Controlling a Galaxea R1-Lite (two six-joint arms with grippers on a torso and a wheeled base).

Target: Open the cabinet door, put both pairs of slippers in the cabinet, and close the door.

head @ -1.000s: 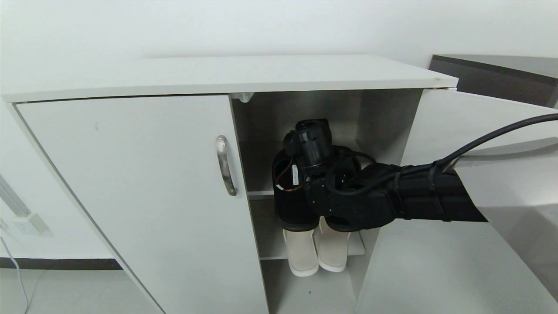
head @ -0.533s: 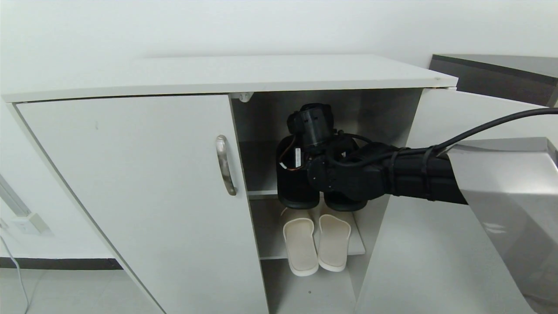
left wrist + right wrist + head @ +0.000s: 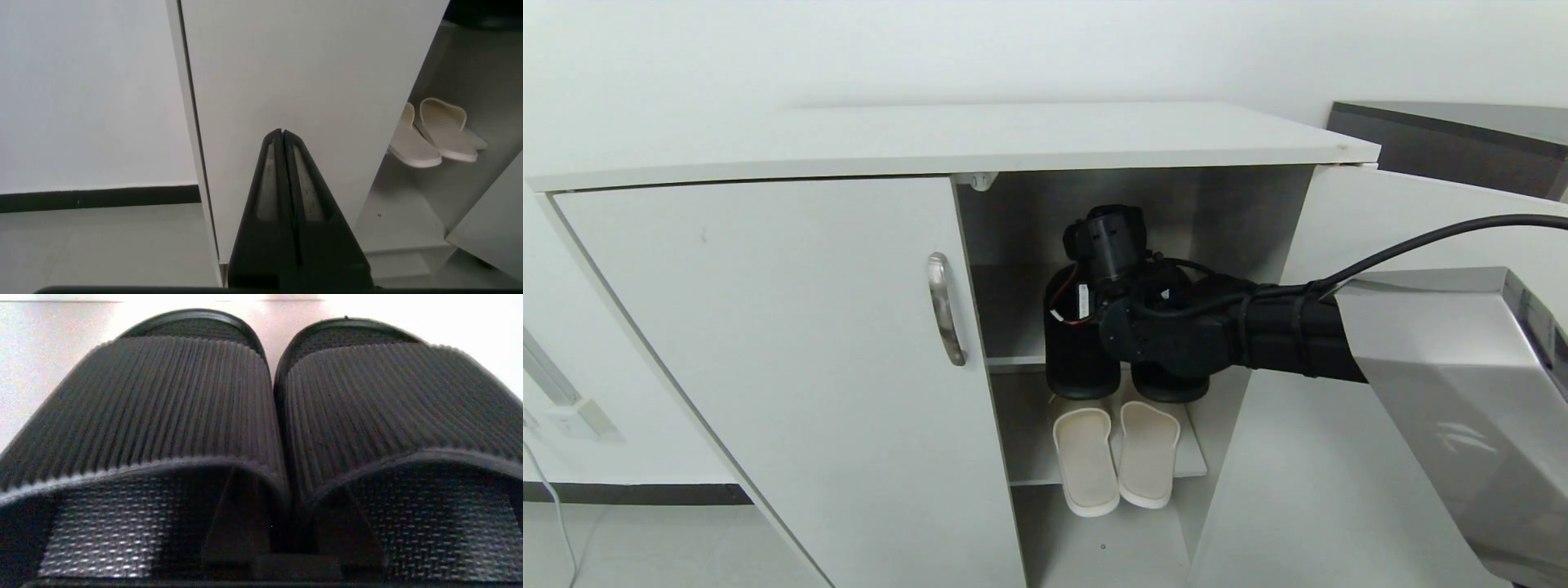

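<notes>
The white cabinet (image 3: 931, 139) has its right door (image 3: 1339, 457) swung open and its left door (image 3: 768, 367) shut. Inside, a pair of white slippers (image 3: 1115, 457) (image 3: 429, 135) lies side by side on the lower shelf. My right gripper (image 3: 282, 531) is opening on the pair of black ribbed slippers (image 3: 1082, 359) (image 3: 188, 408), their inner sides still between its fingers. They lie about level, heels out, at the front of the upper shelf (image 3: 1013, 360), just above the white pair. My left gripper (image 3: 282, 143) is shut and empty, low in front of the closed left door.
A metal handle (image 3: 946, 310) sits on the left door's right edge. A dark grey counter (image 3: 1445, 131) stands behind the cabinet on the right. Grey floor (image 3: 106, 245) and a white wall lie to the cabinet's left.
My right arm has moved the black slippers from in front of the white pair farther into the cabinet, uncovering the white pair; over the last half second they sank slightly.
</notes>
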